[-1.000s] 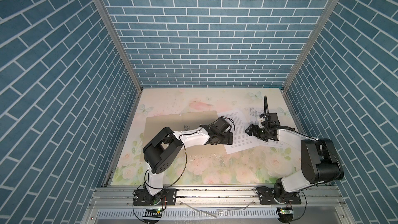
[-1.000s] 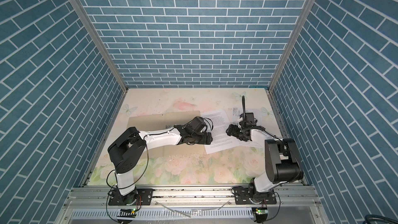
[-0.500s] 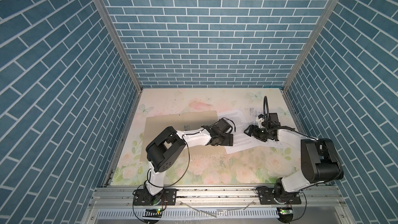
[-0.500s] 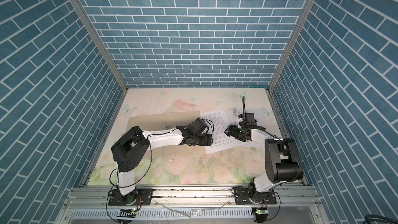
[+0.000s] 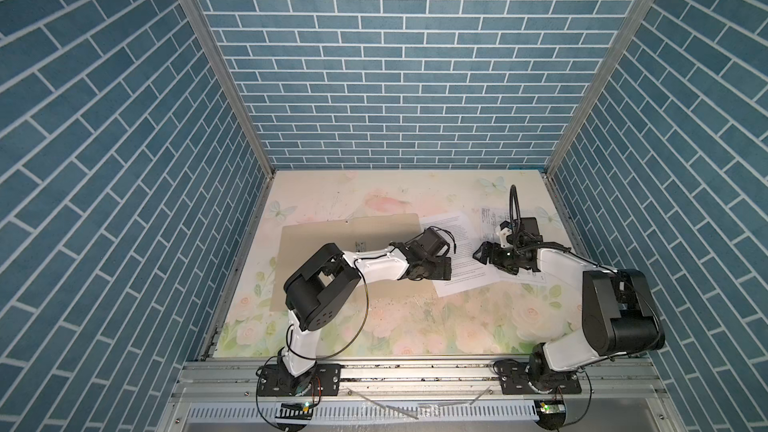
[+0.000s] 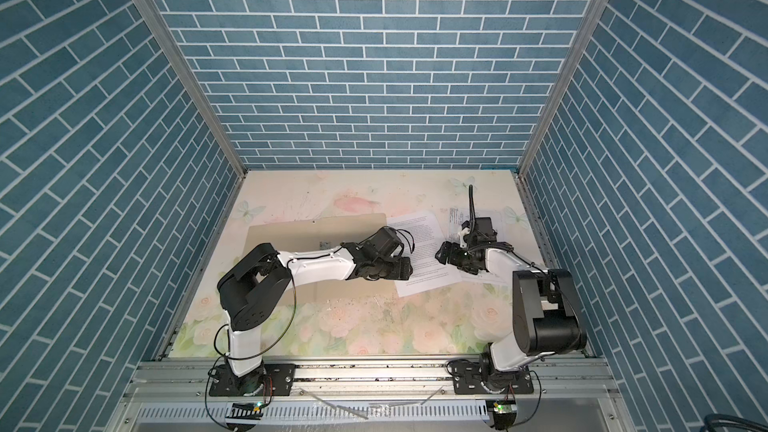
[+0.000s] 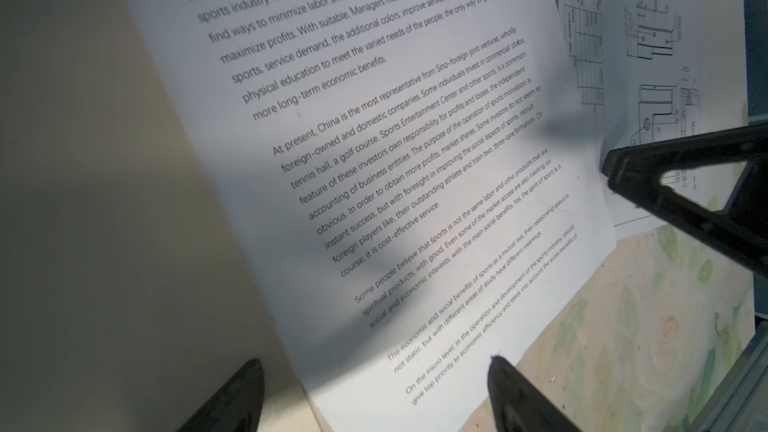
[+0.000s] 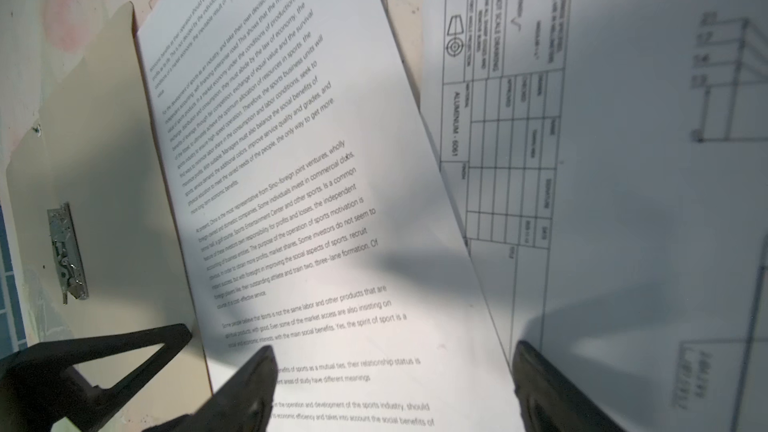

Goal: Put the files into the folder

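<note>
Tan cardboard folder (image 5: 324,251) lies open and flat on the floral bench (image 5: 374,326) in both top views. Text sheet (image 5: 461,259) overlaps only the folder's edge nearest the left tool (image 5: 444,270); drawing sheet (image 5: 490,218) sits beyond it, under the right tool (image 5: 482,253). Judgement: neither file is filed yet, so nearly all remains. Both arms reach low, tools facing each other across the text sheet.

Left wrist view: left tool (image 7: 374,392) spread wide, empty, one fingertip (image 7: 245,384) over the folder (image 7: 104,201), the other over the text sheet (image 7: 395,160). Opposite tool ahead.

Right wrist view: right tool (image 8: 395,384) likewise parted, holding nothing, straddling the text sheet (image 8: 291,201) and drawing sheet (image 8: 602,160). Metal clip (image 8: 66,255) visible ahead.
</note>
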Robot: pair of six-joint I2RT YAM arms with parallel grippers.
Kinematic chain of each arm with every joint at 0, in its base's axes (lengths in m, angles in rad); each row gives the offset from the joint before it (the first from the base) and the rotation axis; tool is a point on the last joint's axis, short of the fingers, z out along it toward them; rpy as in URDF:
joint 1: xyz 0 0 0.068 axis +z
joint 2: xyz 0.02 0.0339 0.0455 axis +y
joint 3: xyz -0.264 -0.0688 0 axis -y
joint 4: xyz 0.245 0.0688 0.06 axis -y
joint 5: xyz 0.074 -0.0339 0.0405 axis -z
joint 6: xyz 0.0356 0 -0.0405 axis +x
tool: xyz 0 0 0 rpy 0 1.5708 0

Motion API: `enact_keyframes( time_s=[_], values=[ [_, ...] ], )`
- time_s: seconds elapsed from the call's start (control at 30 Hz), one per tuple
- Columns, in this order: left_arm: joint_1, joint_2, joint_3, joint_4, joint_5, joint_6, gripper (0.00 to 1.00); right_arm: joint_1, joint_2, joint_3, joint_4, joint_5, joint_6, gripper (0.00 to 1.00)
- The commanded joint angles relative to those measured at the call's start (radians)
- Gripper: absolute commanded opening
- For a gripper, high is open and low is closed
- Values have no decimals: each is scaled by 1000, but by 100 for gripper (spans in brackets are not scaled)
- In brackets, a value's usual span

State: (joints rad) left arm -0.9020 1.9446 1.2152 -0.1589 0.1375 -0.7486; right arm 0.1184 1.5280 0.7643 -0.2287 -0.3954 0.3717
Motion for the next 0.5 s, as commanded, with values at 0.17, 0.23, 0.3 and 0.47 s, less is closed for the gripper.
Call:
enact_keyframes(
  time_s=[0.17,0.23,0.3,0.47],
  values=[
    [-5,43,-19,-44,7,2,83,-4,88,131,2,-12,-70,88],
    [-6,44,-20,-41,8,2,83,-3,115,164,-9,-19,-89,88],
    [-5,44,-20,-40,9,2,83,-4,150,208,-34,-21,-111,88],
    [-5,43,-27,-31,12,4,83,-4,212,264,-67,-50,-146,88]
  ],
)
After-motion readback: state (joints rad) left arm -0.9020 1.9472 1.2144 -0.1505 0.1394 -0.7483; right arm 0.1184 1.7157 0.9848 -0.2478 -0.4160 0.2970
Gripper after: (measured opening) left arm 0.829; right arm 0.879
